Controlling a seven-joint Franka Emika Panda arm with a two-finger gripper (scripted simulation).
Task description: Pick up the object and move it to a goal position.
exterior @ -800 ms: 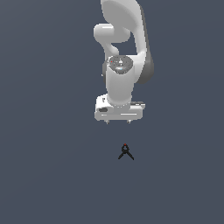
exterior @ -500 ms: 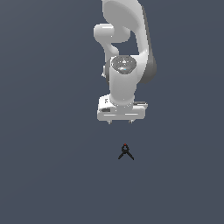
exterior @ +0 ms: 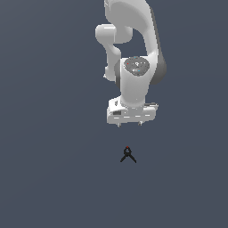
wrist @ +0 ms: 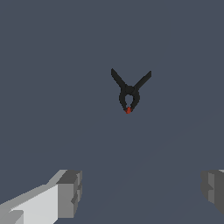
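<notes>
From my seat the biggest thing on screen is the dark grey surface [exterior: 49, 178], flat and unmarked, filling both views from edge to edge. None of its edges or corners show, so I cannot place anything against them.

Next comes the white arm [exterior: 133, 53], which drops in from the top of the exterior view, folds through a rounded joint and ends in a wide, pale hand block.

Below that block sits the gripper [exterior: 129, 124]. In the exterior view I see only two small finger stubs under it. The wrist view tells me more: the two grey fingertips [wrist: 70, 192] stand far apart, one at each side of the picture, with only bare surface between them. The jaws are spread wide and grip nothing.

Smallest is the object [exterior: 128, 154], a tiny black clamp with two splayed legs and a red dot at its closed end. It lies on the surface, alone, well apart from the gripper and lower in the exterior view.
</notes>
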